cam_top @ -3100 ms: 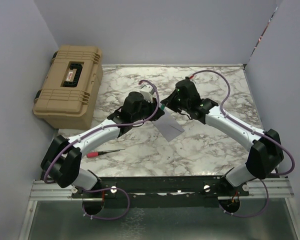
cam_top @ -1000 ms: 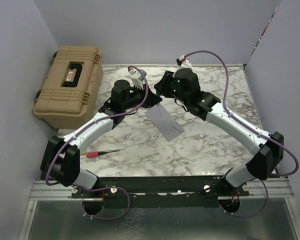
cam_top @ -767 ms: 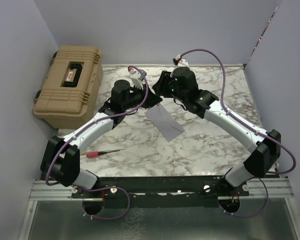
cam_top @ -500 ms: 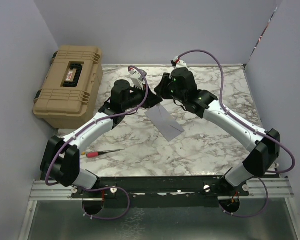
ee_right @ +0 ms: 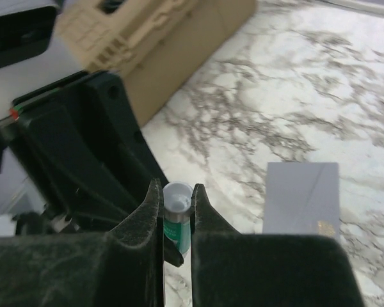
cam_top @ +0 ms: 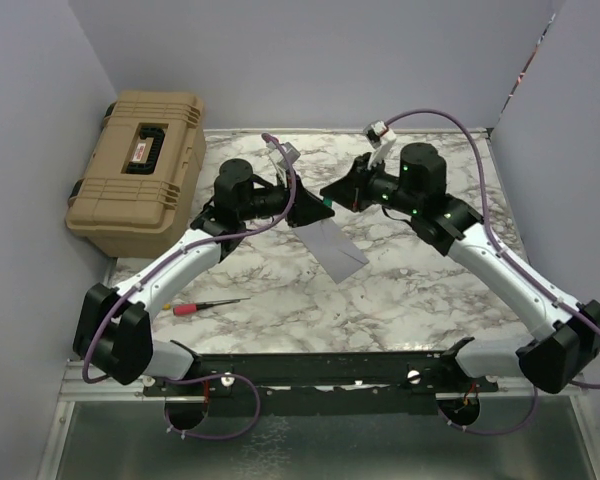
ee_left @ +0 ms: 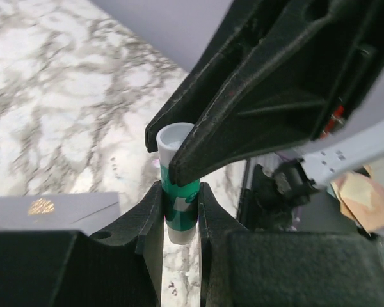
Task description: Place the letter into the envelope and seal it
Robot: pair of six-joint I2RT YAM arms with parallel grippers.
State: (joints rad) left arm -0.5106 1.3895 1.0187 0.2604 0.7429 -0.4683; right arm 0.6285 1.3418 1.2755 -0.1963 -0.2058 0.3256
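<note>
Top external view: the two arms meet above the middle of the counter (cam_top: 410, 280), and the left gripper (cam_top: 315, 207) and right gripper (cam_top: 337, 196) come together tip to tip over a small green-and-white tube (cam_top: 327, 203). In the left wrist view the left gripper (ee_left: 180, 198) is clenched on the green lower body of the tube (ee_left: 179, 208), fingers pressed against both of its sides, with only a narrow gap between them. The black fingers of the right gripper (ee_left: 243, 109) reach in from the upper right and lie against the tube's white top end. In the right wrist view the right gripper (ee_right: 177, 204) is closed almost fully, its two fingers flanking the white end of the tube (ee_right: 177, 198) and touching it on both sides. The black body of the left gripper (ee_right: 83, 153) sits just behind. The tube is held up off the counter between the two grippers. The envelope (cam_top: 335, 248) lies flat on the marble counter just below and near side of the grippers, untouched by either. Its diagonal flap crease and a small gold mark show in the right wrist view (ee_right: 304, 195). A tan hard case (cam_top: 140, 165) stands at the far left with its lid closed, so its contents cannot be seen. A red-handled screwdriver (cam_top: 205, 305) lies near the left arm.
</note>
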